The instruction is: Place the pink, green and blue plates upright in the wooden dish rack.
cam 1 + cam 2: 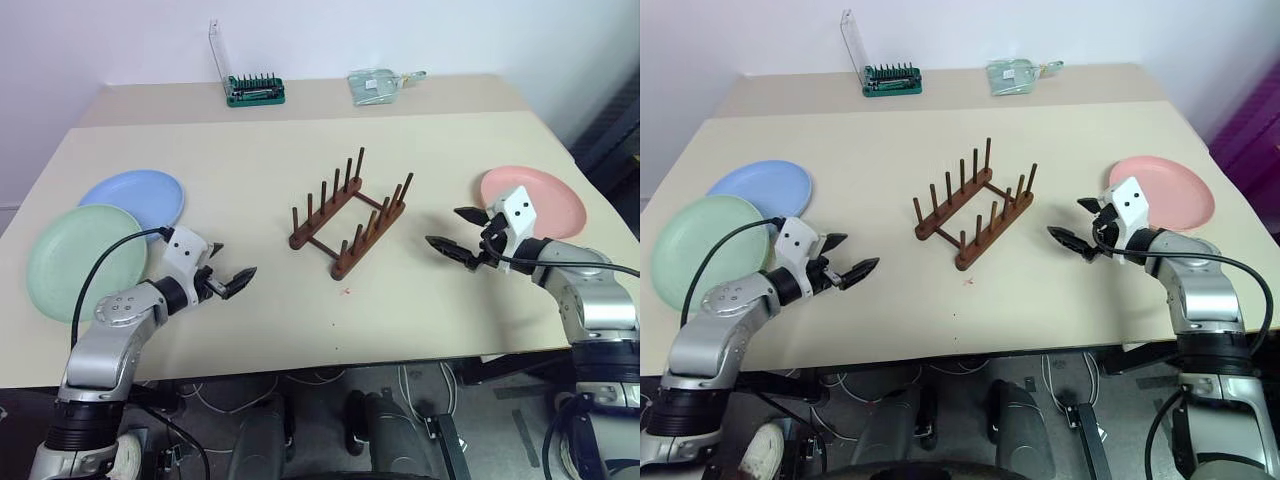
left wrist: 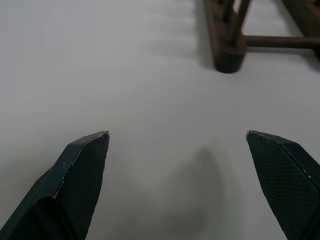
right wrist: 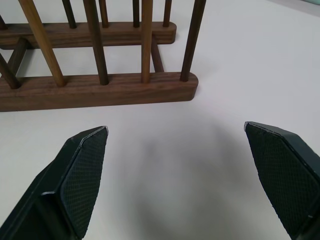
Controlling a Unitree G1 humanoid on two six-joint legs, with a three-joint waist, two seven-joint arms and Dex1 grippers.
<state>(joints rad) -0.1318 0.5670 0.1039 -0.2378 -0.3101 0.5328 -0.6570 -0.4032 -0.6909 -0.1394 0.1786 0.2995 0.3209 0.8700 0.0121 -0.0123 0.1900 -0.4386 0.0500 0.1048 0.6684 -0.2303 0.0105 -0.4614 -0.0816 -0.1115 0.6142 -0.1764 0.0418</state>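
Left eye view: both grippers, left and right, are held spread and empty, aimed inward at the rack between them, nothing picked yet.

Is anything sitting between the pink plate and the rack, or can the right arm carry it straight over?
Nothing visible blocks it. Only bare table lies between the pink plate and the wooden dish rack, apart from the open, empty right gripper itself.
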